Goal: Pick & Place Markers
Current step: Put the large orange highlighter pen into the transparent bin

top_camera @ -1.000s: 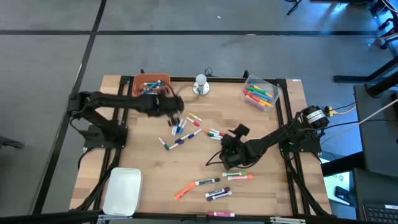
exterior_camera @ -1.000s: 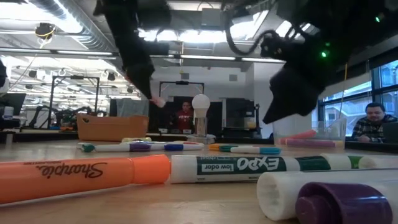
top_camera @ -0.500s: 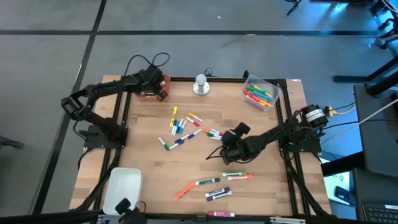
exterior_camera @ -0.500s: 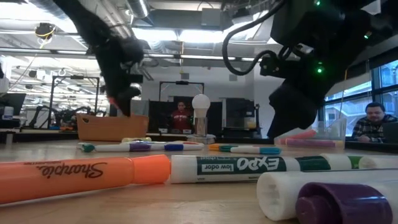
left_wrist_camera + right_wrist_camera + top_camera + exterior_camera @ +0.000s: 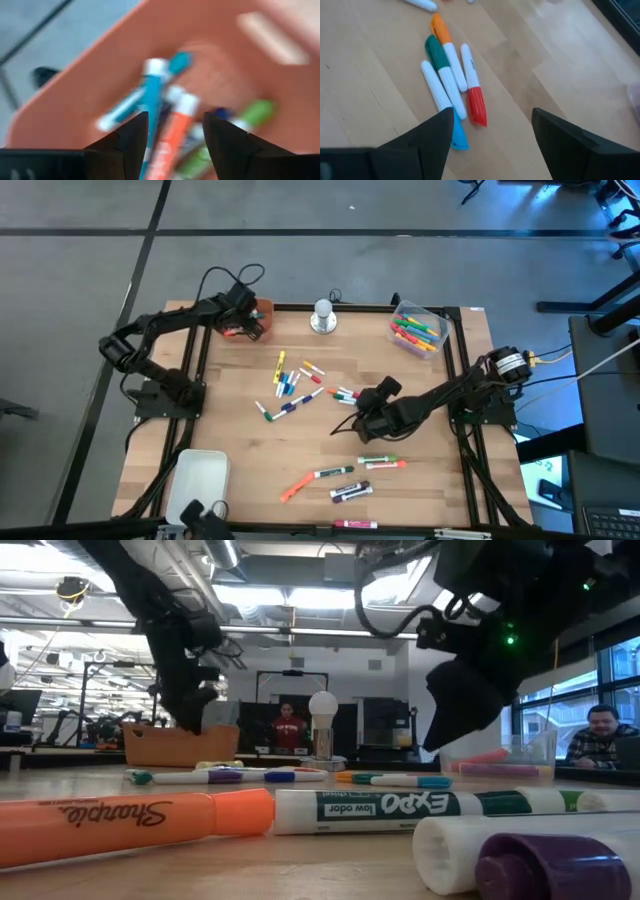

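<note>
My high camera is looking straight down on the whole wooden table [image 5: 240, 450] from far up, and my low camera is sitting right on the tabletop, looking level across it, very close to the nearest markers [image 5: 380, 808]. My left wrist camera is peering close into the orange bin [image 5: 90, 85], which the top view is also showing at a back corner. My right wrist camera is looking down, close up, at a small bunch of markers [image 5: 451, 75] in the middle of the table, and the top view is sharing those too.
</note>
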Controlling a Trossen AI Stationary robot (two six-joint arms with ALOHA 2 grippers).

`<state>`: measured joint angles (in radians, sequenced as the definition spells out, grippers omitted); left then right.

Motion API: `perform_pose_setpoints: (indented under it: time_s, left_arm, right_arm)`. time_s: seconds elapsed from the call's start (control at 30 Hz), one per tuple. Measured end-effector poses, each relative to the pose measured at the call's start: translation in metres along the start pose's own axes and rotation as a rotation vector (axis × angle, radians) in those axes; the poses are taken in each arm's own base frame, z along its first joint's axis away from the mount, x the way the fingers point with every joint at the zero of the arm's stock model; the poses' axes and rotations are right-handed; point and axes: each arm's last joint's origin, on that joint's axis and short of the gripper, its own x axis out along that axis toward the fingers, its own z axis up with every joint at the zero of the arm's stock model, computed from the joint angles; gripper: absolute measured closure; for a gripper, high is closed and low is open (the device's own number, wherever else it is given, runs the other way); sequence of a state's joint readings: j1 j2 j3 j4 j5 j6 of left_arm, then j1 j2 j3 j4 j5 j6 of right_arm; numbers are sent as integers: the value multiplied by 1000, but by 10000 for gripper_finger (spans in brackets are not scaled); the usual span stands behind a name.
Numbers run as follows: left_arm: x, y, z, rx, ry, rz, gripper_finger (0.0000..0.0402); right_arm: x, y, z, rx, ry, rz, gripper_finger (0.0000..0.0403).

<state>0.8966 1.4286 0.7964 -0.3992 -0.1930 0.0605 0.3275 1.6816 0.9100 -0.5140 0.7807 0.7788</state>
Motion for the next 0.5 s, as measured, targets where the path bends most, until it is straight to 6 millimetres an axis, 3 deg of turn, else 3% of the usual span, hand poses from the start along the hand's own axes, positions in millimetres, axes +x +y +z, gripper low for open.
perform_pose_setpoints:
  time_s: [0.13,0.27,0.37,0.5]
  left_arm:
    - [-26,-29,8,14,-81,-202,213]
    - [-56,-74,4,131,-154,-359,226]
    - [-80,-117,-11,222,-174,-486,234]
    - [-119,-187,-44,315,-202,-745,237]
  right_arm:
    - [-6,-4,3,1,6,22,136]
    - [-4,-9,3,-26,80,54,136]
    - [-4,-7,3,-55,127,124,136]
    - [-4,-7,3,-72,134,136,136]
